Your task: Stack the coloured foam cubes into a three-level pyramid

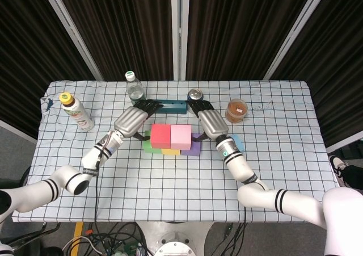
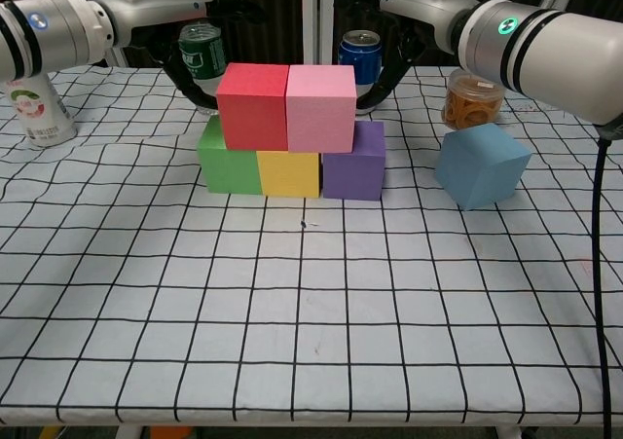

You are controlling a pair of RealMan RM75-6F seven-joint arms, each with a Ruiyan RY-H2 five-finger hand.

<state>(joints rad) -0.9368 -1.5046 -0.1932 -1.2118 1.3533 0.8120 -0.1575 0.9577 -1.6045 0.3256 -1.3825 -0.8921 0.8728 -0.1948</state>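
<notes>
We judge the blue cube (image 2: 483,164) light and squashy, best pinched on opposite faces; left hand (image 1: 131,120) and right hand (image 1: 209,121) hold nothing, fingers spread.

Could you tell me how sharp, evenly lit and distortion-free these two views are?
Head view: even overhead light, sharp, soft shadows beneath the stacked cubes, grid lines straight. Chest view: cubes crisp, table grid spreads through perspective, right arm's shell shows mild glare.
</notes>
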